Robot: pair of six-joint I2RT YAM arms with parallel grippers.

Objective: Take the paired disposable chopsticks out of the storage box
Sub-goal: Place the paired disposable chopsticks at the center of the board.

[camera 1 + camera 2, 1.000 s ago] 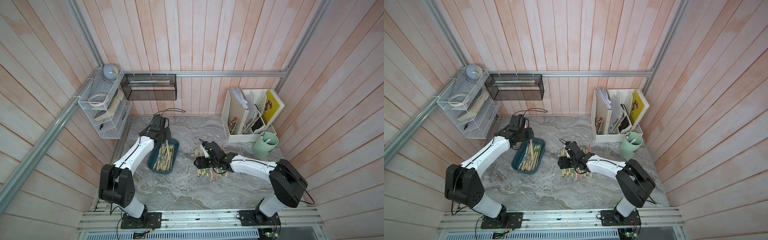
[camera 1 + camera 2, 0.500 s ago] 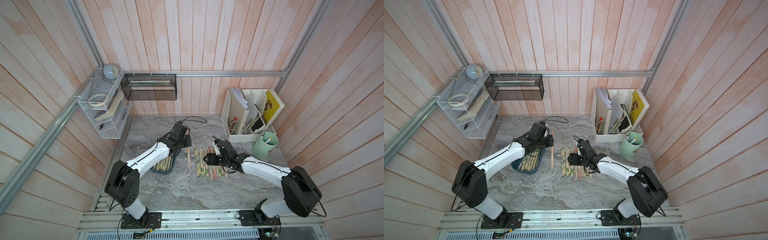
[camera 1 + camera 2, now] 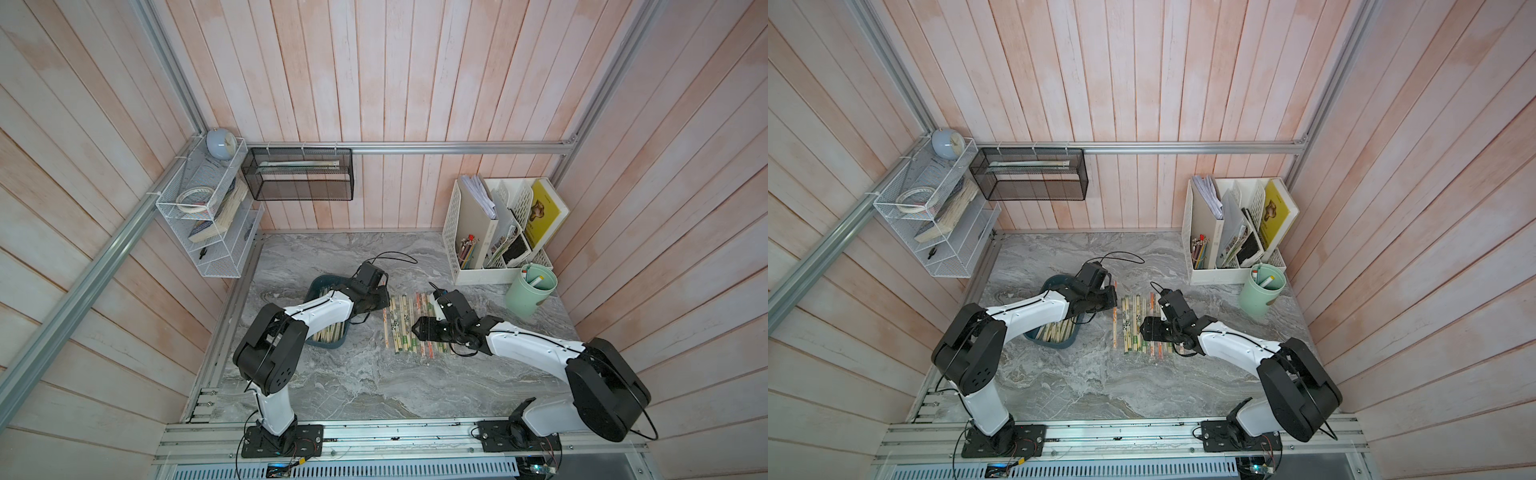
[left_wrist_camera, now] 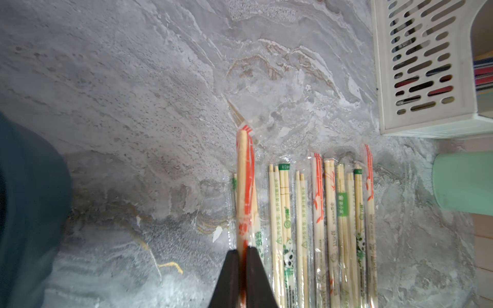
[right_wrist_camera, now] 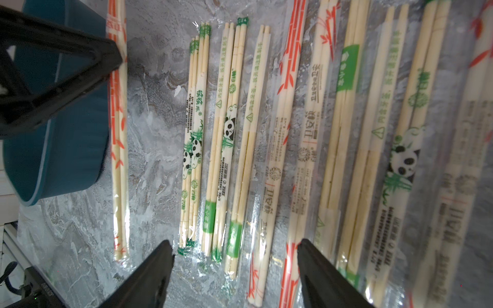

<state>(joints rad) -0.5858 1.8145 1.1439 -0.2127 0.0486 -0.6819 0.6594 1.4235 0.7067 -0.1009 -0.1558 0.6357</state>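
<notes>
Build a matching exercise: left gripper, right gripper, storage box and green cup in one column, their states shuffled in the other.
1. left gripper
2. right gripper
3. storage box
4. green cup

a. open over the chopstick row on the table
b. holds pens
c. shut on a red-printed chopstick pair
d. holds loose chopstick pairs

Pairs: 1-c, 2-a, 3-d, 4-b.

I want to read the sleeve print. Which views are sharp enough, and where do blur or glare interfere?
Right wrist view: print crisp on some chopsticks, others smeared out of focus. Left wrist view: storage box and mint cup blurred, sleeves glary. Both top views: print too small.
</notes>
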